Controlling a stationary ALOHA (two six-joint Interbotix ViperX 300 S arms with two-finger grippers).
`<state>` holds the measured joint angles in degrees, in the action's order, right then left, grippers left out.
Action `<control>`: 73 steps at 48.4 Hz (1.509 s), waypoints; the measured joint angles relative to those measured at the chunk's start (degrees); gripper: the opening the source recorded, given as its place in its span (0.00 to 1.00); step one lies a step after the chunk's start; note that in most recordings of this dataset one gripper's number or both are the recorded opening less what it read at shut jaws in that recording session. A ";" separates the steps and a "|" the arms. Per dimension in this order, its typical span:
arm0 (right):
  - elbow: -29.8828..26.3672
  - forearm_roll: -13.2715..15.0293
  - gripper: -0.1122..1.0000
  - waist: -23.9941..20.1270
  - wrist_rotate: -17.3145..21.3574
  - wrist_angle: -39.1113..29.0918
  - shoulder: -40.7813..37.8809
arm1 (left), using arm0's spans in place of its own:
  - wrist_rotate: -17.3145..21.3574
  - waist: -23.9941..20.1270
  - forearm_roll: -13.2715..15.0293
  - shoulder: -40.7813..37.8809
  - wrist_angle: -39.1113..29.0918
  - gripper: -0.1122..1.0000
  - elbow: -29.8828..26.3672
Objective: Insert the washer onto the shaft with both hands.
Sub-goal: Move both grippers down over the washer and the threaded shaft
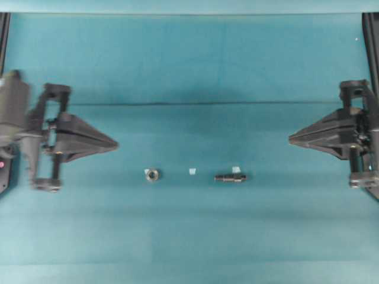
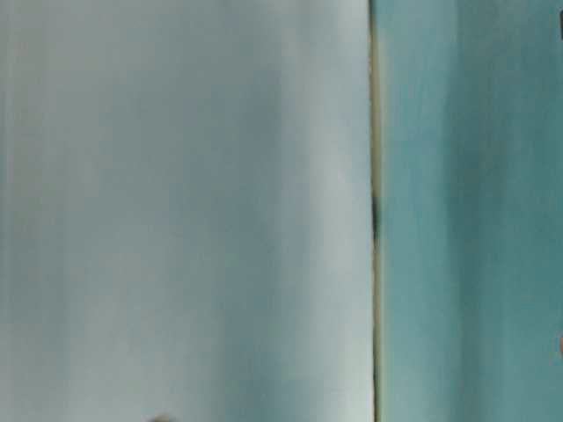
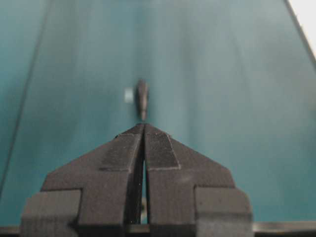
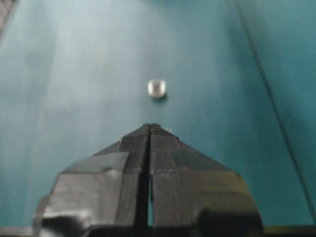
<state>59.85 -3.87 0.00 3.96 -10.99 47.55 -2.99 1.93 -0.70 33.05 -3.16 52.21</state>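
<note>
The washer (image 1: pixel 151 174), a tiny silvery ring, lies flat on the teal table left of centre. In the right wrist view the washer (image 4: pixel 157 88) is a blurred silvery dot ahead of the fingertips. The shaft (image 1: pixel 230 177), a short dark stepped rod, lies on its side right of centre, well apart from the washer. The left wrist view shows the shaft (image 3: pixel 142 98) lengthwise just beyond the fingertips. My left gripper (image 1: pixel 116 144) (image 3: pixel 143 125) hangs at the far left, shut and empty. At the far right my right gripper (image 1: pixel 290 139) (image 4: pixel 151 125) is also shut and empty. Both point inward.
Three small white tape scraps lie on the table, one (image 1: pixel 192 171) at the washer's edge, one between washer and shaft, one (image 1: pixel 236 169) touching the shaft's far side. Dark frame posts (image 1: pixel 371 35) stand at both side edges. The table-level view is a blur of pale wall and teal.
</note>
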 measured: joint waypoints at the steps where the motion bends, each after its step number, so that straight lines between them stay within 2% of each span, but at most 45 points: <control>1: -0.26 0.00 0.01 0.00 0.00 -0.70 -0.70 | 0.00 0.00 0.00 -0.62 -0.70 0.12 -0.26; 10: -2.55 0.00 0.01 0.00 0.00 -4.92 -8.53 | -0.09 0.44 0.00 -6.24 -7.29 0.12 -4.04; 20: -7.21 0.09 0.01 0.00 0.00 -8.70 -18.72 | -0.09 0.62 0.00 -13.80 -18.90 0.12 -9.84; 31: -14.06 1.93 0.01 0.00 0.00 -15.91 -30.06 | -0.09 0.97 -0.09 -21.53 -27.07 0.12 -14.85; 42: -18.02 2.11 0.01 -1.23 0.00 -18.19 -37.44 | -0.26 1.49 0.00 -27.60 -28.21 0.12 -18.54; 56: -19.16 2.11 0.05 -1.41 0.00 -18.28 -40.25 | -0.79 1.49 -0.09 -29.97 -27.07 0.12 -19.07; 61: -19.25 2.20 0.13 -1.49 0.00 -18.28 -40.87 | -2.37 1.23 -0.09 -30.06 -26.72 0.12 -18.72; 65: -19.34 2.20 0.26 -1.49 0.00 -18.19 -41.31 | -3.25 0.62 -0.09 -30.15 -26.10 0.16 -18.37; 68: -19.34 2.11 0.40 -1.49 0.00 -18.28 -41.92 | -3.34 0.26 -0.09 -30.15 -25.14 0.26 -18.02; 73: -19.34 2.29 0.68 -1.49 0.00 -18.19 -42.71 | -2.99 0.26 -0.18 -30.15 -23.20 0.53 -17.31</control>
<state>40.52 -1.58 -1.49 3.96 -29.18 4.83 -5.98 2.20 -0.88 2.90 -26.37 34.89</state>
